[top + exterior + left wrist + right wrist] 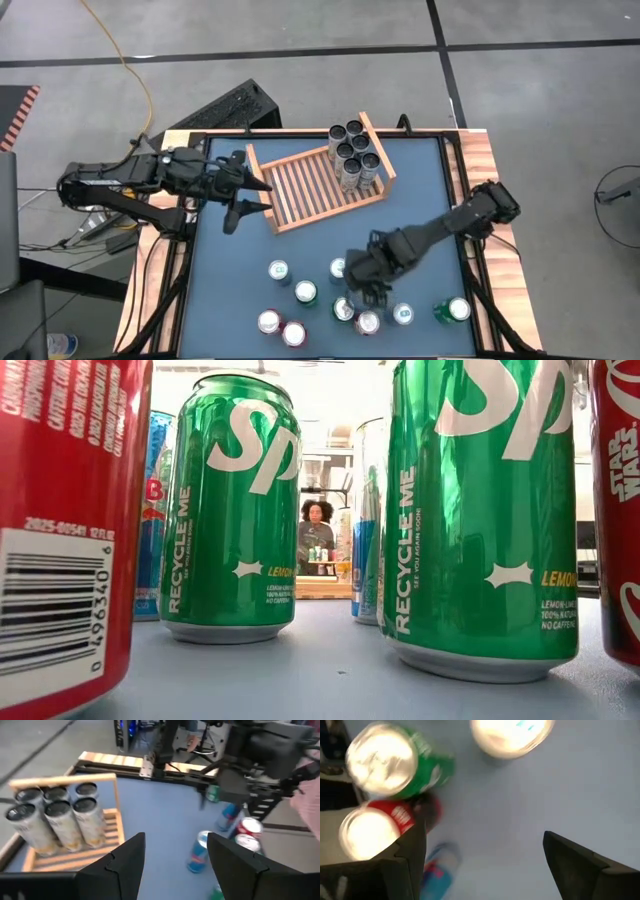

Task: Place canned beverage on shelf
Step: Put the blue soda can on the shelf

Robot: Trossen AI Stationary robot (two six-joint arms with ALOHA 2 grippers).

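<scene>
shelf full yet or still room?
Still room. The shelf holds six cans, packed at one end; the rest of its slatted base is bare.

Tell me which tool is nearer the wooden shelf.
Left. The left tool sits open just beside the shelf, at its empty end, away from the grey cans. The right tool is open, well away, over the loose cans on the table.

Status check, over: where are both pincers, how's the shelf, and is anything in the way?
Left pincer open, empty, beside the shelf. Right pincer open above loose cans, nothing gripped. Six silver cans stand at the shelf's far end. Nothing blocks the open slats.
</scene>
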